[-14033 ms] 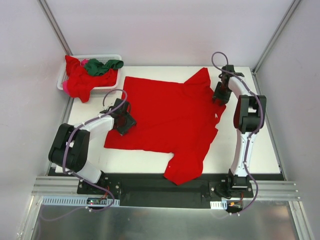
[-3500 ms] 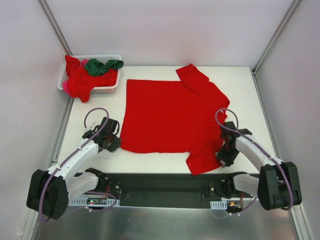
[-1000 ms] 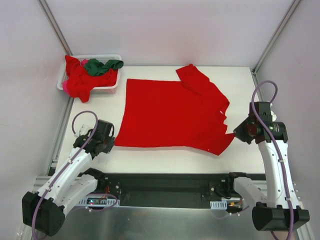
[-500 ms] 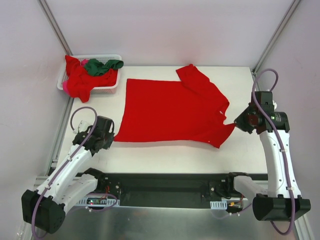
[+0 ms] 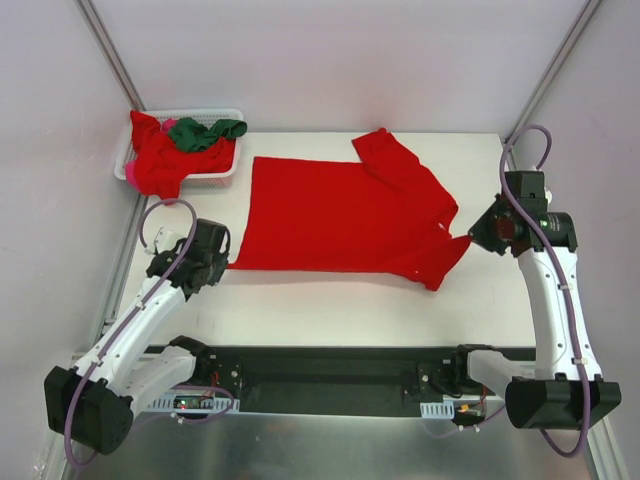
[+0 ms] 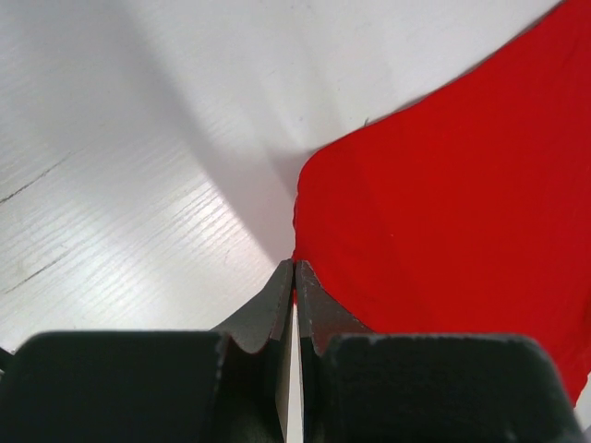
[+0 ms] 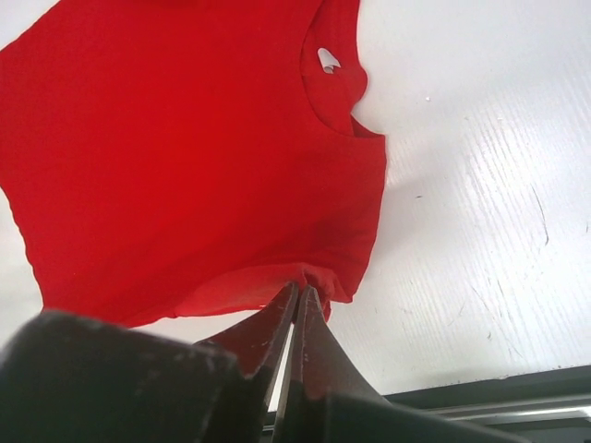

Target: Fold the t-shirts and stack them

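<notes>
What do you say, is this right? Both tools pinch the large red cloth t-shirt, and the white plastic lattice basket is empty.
Not quite. In the top view the white plastic lattice basket holds crumpled red cloth and a dark green shirt. The left tool and right tool do pinch the large red cloth t-shirt.

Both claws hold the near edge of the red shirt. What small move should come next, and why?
Probably carry both corners toward the far edge. The left claw and right claw are each shut on a near corner of the red shirt, and the rest lies flat on the table, so this would fold it in half.
</notes>
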You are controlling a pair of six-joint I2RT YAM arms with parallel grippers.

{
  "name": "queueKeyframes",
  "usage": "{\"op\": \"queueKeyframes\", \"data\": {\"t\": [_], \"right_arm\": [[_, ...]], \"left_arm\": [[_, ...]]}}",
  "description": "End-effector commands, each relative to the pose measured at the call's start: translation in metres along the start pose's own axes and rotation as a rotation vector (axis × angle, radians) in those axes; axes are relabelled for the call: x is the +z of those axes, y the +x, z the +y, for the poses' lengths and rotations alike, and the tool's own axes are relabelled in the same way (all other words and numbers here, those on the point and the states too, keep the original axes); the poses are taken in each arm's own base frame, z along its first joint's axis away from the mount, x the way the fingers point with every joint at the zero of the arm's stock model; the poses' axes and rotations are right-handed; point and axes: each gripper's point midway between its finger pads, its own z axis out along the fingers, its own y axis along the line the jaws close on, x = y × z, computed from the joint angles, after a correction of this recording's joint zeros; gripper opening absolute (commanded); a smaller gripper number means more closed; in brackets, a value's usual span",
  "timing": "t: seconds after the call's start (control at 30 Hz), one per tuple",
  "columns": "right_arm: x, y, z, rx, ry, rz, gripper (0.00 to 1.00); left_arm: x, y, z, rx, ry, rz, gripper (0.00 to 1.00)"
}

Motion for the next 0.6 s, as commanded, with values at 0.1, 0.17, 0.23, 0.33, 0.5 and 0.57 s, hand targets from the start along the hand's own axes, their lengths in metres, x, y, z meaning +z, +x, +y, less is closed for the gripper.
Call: {"op": "queueKeyframes", "data": {"t": [0.1, 0.17, 0.23, 0.33, 0.5, 0.57], "right_arm": [[-0.004, -0.0227, 0.0052, -0.035, -0.004, -0.067, 0.01], [-0.0028, -0.0223, 0.0061, -0.037, -0.006, -0.062, 0.01], [-0.002, -0.0222, 0.0071, -0.038, -0.009, -0.06, 0.01], [-0.0009, -0.0232, 0.0073, -0.048, -0.006, -0.058, 0.01], [0.0018, -0.022, 0.0064, -0.058, -0.001, -0.051, 0.01], [0.0032, -0.0202, 0.0061, -0.064, -0.002, -0.042, 0.01]], "left_arm": [[-0.0014, -0.0104, -0.0102, 0.032, 0.011, -0.048, 0.0], [-0.0014, -0.0112, -0.0112, 0.034, 0.011, -0.051, 0.0], [-0.0014, -0.012, -0.0131, 0.039, 0.013, -0.052, 0.0], [-0.0008, -0.0114, -0.0144, 0.042, 0.009, -0.048, 0.0], [0.0008, -0.0109, -0.0155, 0.046, 0.005, -0.047, 0.0], [0.0015, -0.0113, -0.0162, 0.047, 0.004, -0.05, 0.0]]}}
